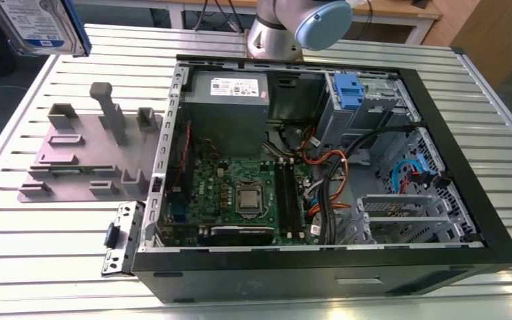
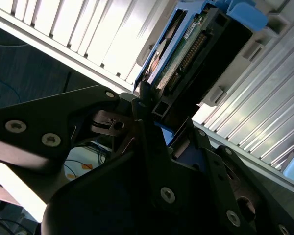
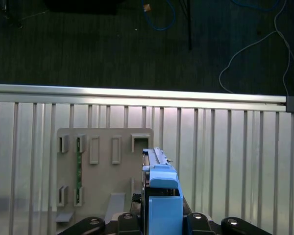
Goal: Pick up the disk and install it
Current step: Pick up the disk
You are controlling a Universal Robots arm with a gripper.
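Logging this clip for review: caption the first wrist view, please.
Gripper holds the disk in its blue bracket, grey stand and slatted table beyond.

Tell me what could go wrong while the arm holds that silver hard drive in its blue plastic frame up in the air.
1. The gripper seems to pinch the silver hard drive in its blue plastic frame near one end, well above the slatted metal table; a slip could drop it.
2. Loose orange and black cables crowd the open black computer case, so the drive may snag going in.
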